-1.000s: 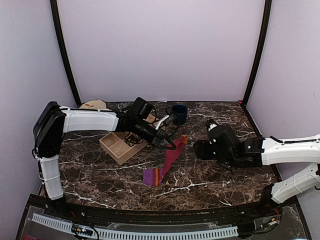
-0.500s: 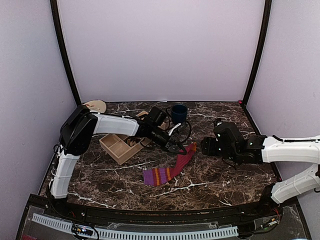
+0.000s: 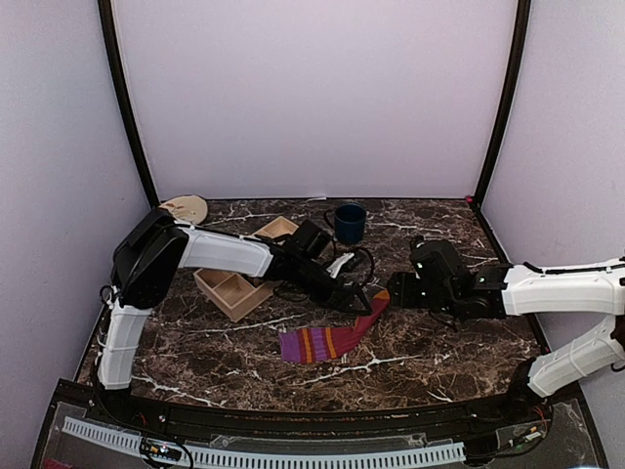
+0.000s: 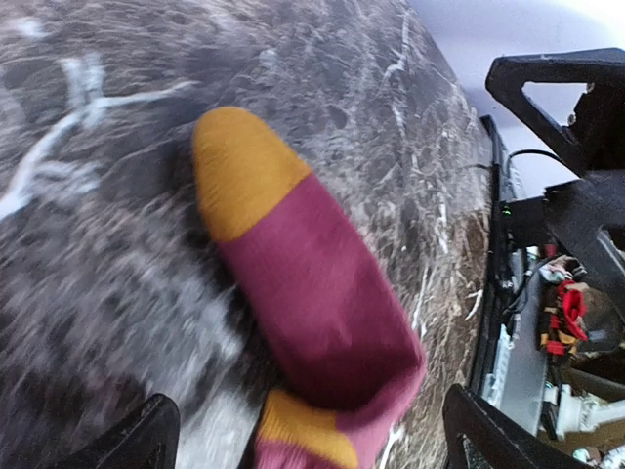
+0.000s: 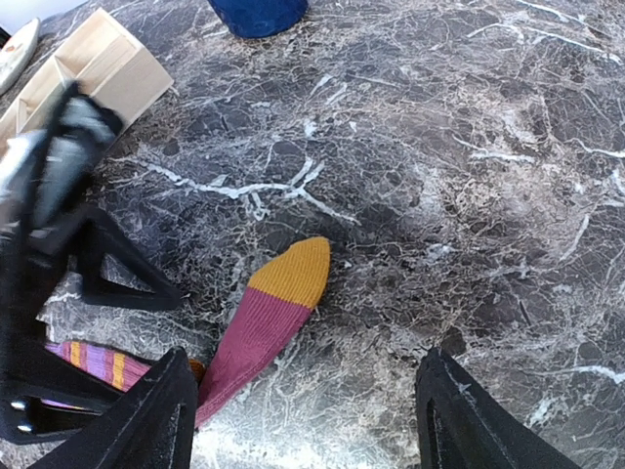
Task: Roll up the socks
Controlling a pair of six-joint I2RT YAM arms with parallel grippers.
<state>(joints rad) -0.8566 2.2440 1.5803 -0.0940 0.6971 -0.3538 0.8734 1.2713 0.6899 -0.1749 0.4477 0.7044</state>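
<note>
The purple striped sock (image 3: 327,339) lies flat mid-desk (image 3: 439,352), its orange toe under the left hand (image 3: 359,300), whose fingers are spread apart. The right hand (image 3: 394,290), also spread, hovers just right of the toe.

On the dark marble counter (image 3: 430,342) we see a navy mug (image 3: 349,222) at twelve o'clock, a compartmented wooden box (image 3: 227,290) at nine o'clock and a pale tan dish (image 3: 185,207) in the ten o'clock corner, below lilac walls (image 3: 312,98).
</note>
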